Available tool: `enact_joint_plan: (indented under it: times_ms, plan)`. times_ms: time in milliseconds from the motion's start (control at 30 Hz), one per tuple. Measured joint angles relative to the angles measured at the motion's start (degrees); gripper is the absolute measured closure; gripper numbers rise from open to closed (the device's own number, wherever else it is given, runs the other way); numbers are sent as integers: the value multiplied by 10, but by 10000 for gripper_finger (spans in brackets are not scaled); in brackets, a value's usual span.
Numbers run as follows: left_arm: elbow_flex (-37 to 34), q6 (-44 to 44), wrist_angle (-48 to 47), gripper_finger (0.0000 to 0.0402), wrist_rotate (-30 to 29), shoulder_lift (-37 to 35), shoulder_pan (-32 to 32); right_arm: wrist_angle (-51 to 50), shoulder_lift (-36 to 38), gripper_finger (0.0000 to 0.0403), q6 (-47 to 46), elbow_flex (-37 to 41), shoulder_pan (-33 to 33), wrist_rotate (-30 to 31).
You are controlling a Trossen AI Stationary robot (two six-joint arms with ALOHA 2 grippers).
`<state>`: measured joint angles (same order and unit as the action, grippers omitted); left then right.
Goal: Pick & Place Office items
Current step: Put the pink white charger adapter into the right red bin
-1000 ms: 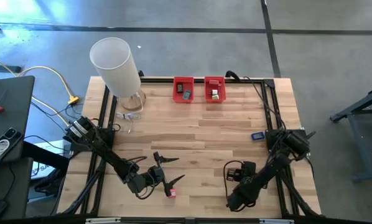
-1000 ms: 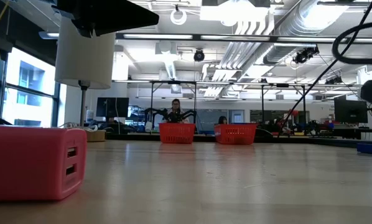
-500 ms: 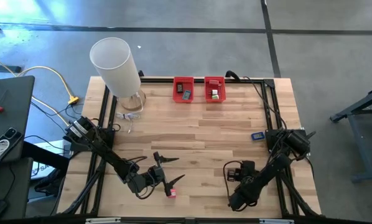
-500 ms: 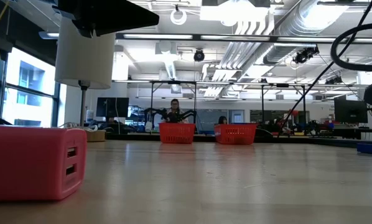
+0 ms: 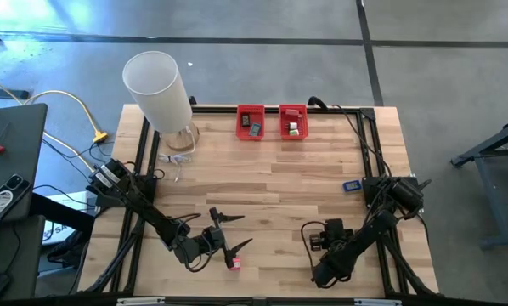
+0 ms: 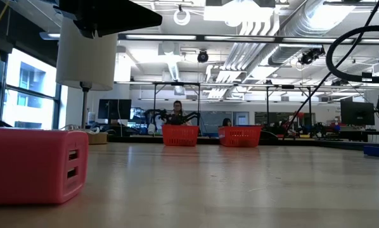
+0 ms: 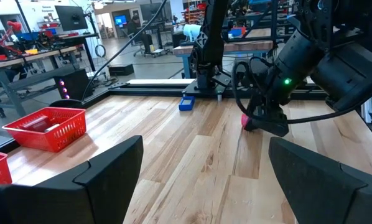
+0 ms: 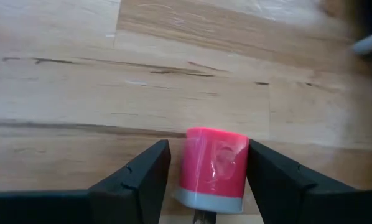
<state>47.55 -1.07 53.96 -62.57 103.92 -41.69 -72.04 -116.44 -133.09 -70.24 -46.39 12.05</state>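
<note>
A short red piece with a grey end [image 8: 212, 163] sits between the fingers of my right gripper [image 8: 209, 162], which points steeply down at the table's near right [image 5: 320, 231]. The left wrist view shows it as a pink spot [image 7: 244, 119] at the table top, beside that gripper [image 7: 264, 121]. My left gripper [image 5: 237, 231] hovers level and open at the near left, with nothing between its fingers [image 7: 204, 162]. A red block with two slots [image 5: 234, 263] rests on the table just nearer than it [image 6: 34, 164]. A small blue piece [image 5: 351, 185] lies flat on the right. My right gripper has not yet closed on the red piece; its two fingers stand part open on either side of it. The fingers come steeply from above. The grey end points back toward the wrist.
Two red bins [image 5: 251, 108] [image 5: 293, 107] with small pieces in them stand at the far edge. A tall white cylinder [image 5: 156, 85] stands at the far left corner. Bare wood lies between the bins and the grippers.
My right gripper has rolled about the line it points along, staying in the same place, and its cable loop has swung with it. The gap between its fingers is unchanged.
</note>
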Motion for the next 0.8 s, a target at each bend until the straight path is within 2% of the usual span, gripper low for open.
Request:
enact_joint_plan:
  times_ms: [133, 300, 800]
  plan:
    - [0, 0, 0, 62, 0, 0, 0, 3, 0, 208, -29, 0, 0, 1]
    - [0, 0, 0, 62, 0, 0, -1, 14, -1, 208, -30, 1, -5, 20]
    - [0, 0, 0, 62, 0, 0, -1, 35, -1, 208, -35, 0, -5, 27]
